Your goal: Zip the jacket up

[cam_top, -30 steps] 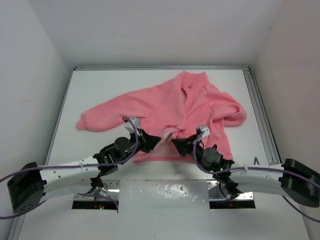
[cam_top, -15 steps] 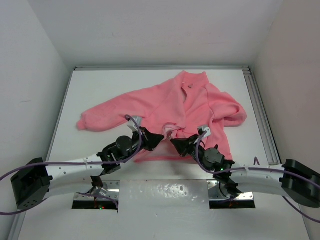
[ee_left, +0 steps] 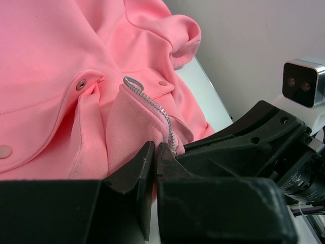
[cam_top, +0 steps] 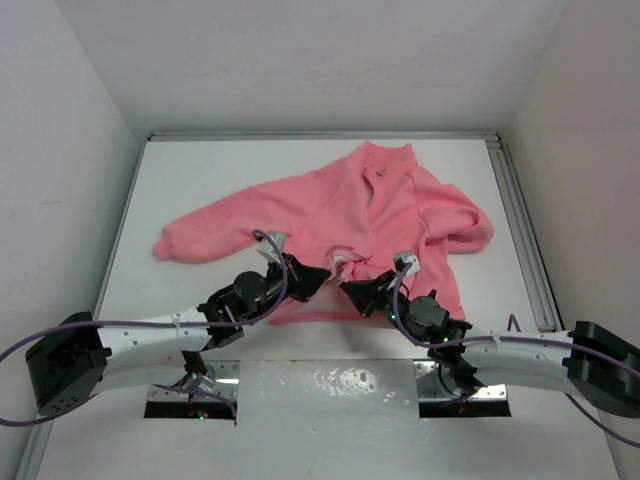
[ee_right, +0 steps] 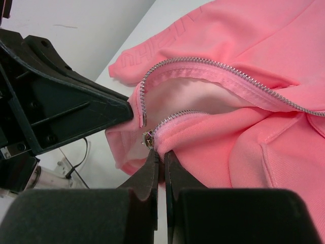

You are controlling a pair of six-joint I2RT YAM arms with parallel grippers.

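Observation:
The salmon-pink jacket (cam_top: 375,215) lies spread on the white table, collar at the far side, hem toward me. Its front is open at the bottom, with both zipper rows showing (ee_right: 228,68). My left gripper (cam_top: 318,276) is shut on the bottom end of one zipper edge (ee_left: 152,104). My right gripper (cam_top: 347,287) is shut on the other hem edge just beside the small metal slider (ee_right: 149,140). The two grippers face each other almost touching, holding the lower corners lifted off the table. A snap flap pocket (ee_left: 81,85) shows in the left wrist view.
The white table (cam_top: 200,180) is walled on three sides, with a metal rail (cam_top: 520,220) along its right edge. The jacket's left sleeve (cam_top: 205,235) stretches toward the left; the right sleeve (cam_top: 465,225) is bunched near the rail.
Both grippers have hardly moved, still holding the two zipper ends near each other.

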